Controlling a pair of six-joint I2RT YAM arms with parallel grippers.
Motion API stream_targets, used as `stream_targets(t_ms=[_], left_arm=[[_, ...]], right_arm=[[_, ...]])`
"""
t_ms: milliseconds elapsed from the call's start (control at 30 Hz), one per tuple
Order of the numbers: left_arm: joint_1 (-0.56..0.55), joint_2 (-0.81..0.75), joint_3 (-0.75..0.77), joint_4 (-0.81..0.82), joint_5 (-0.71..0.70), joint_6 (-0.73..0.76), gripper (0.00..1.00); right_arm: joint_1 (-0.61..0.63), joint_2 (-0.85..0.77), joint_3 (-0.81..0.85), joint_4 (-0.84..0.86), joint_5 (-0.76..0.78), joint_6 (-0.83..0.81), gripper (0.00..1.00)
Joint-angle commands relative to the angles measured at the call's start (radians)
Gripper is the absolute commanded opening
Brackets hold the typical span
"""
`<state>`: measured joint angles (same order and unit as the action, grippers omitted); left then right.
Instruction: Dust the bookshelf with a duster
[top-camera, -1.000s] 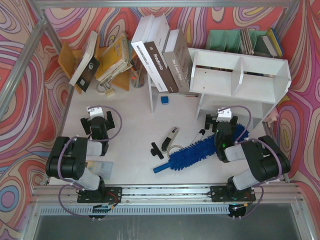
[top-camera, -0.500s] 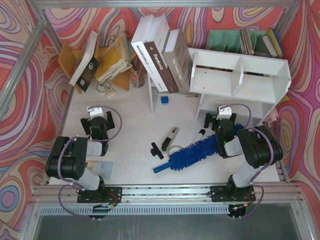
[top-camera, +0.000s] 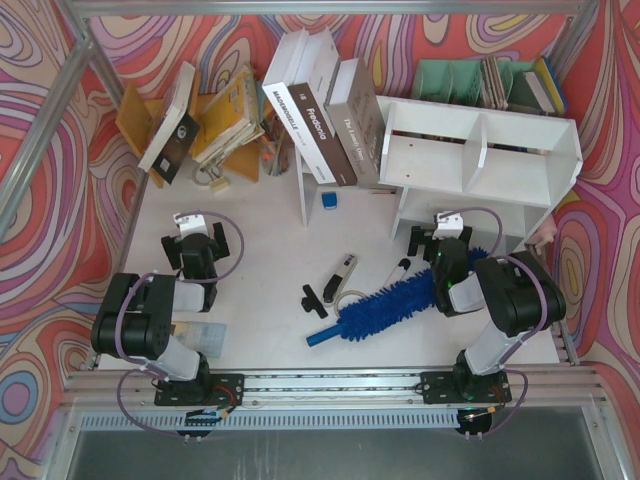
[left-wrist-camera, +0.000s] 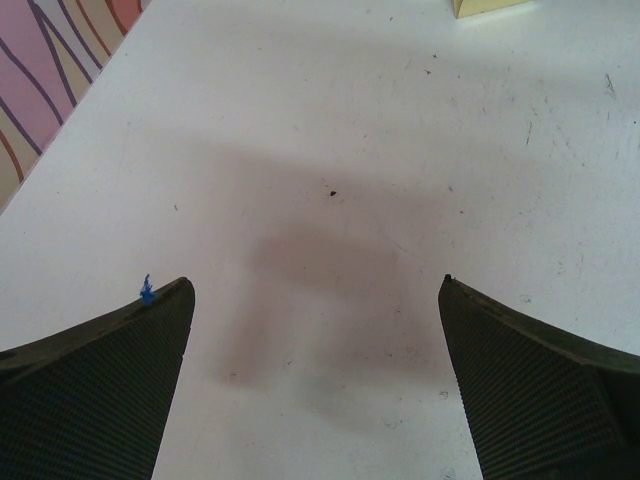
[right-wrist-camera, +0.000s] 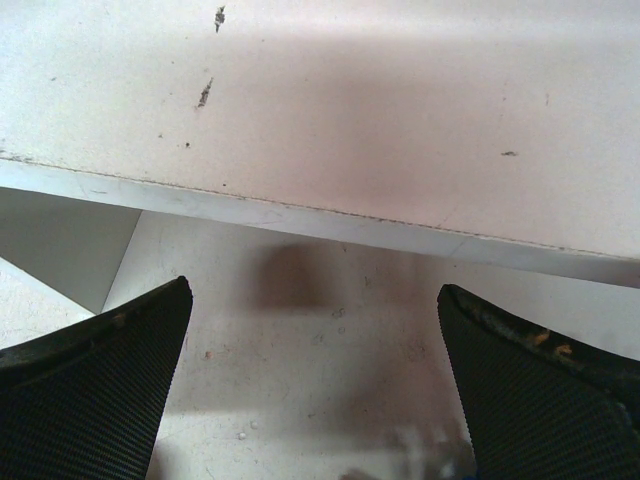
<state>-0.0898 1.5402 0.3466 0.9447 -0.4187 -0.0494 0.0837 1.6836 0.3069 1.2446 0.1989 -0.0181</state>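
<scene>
Right claw (right-wrist-camera: 315, 289): jaws spread wide, nothing between them. Straight ahead and close is the lower board of the bookshelf (right-wrist-camera: 330, 90). The duster (top-camera: 400, 298) is not in front of me. It lies behind and to my left on the table (top-camera: 260, 250), its fluffy head passing under my wrist. Its long axis slants: head end beneath me, blue handle at the other end, back-left toward the near edge. Left claw (left-wrist-camera: 315, 285), also spread and empty, hangs over the table well apart from it, so I am the nearer arm. Judgement: I must pull back, turn left and come down across the handle.
</scene>
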Motion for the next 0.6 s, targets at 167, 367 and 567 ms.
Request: stream_targets(t_ms=[167,367,567], left_arm=[[0.005,0.002,0.007,0.009,0.006,-0.013,0.98],[0.005,0.002,0.008,0.010,0.006,-0.013,0.98],[0.005,0.002,0.008,0.011,0.006,-0.013,0.98]], right_arm=[[-0.009,0.003,0.015,0.031,-0.006,0.007,0.99],[-0.009,0.004,0.018,0.025,-0.008,0.009,0.99],[-0.008,0.002,0.015,0.031,-0.007,0.006,0.99]])
